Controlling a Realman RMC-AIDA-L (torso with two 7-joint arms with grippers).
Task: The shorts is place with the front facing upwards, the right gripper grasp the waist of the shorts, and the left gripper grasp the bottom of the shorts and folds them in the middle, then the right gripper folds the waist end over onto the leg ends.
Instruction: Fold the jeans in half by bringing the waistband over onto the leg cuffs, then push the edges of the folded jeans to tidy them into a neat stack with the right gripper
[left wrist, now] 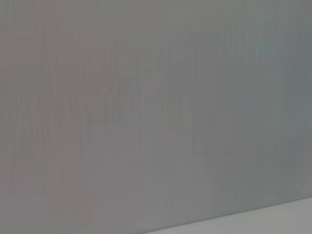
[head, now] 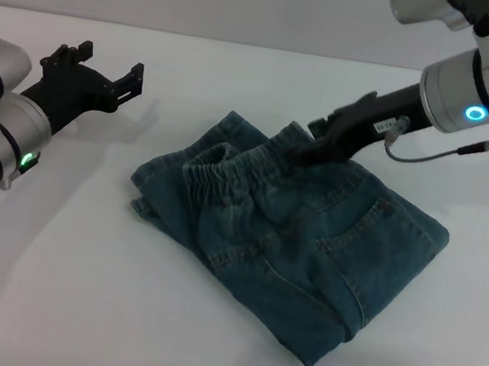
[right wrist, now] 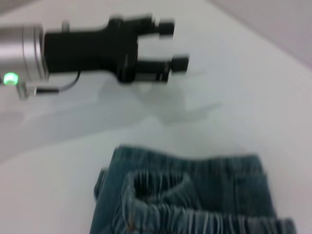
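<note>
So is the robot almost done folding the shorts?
Nearly, it seems. The shorts already lie doubled up, with the ruffled waist resting on top of the denim. The right gripper is above the far edge of the bundle; whether it grips cloth cannot be seen. The left gripper hangs open above the table, away from the shorts. Probably only letting go and backing away remains.

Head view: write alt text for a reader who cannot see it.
Folded blue-green denim shorts lie on a white table, the ruffled waist on top. The right gripper reaches in from the upper right and is above the shorts' far edge. The left gripper hangs over bare table at the left, away from the shorts, jaws open and empty.
</note>
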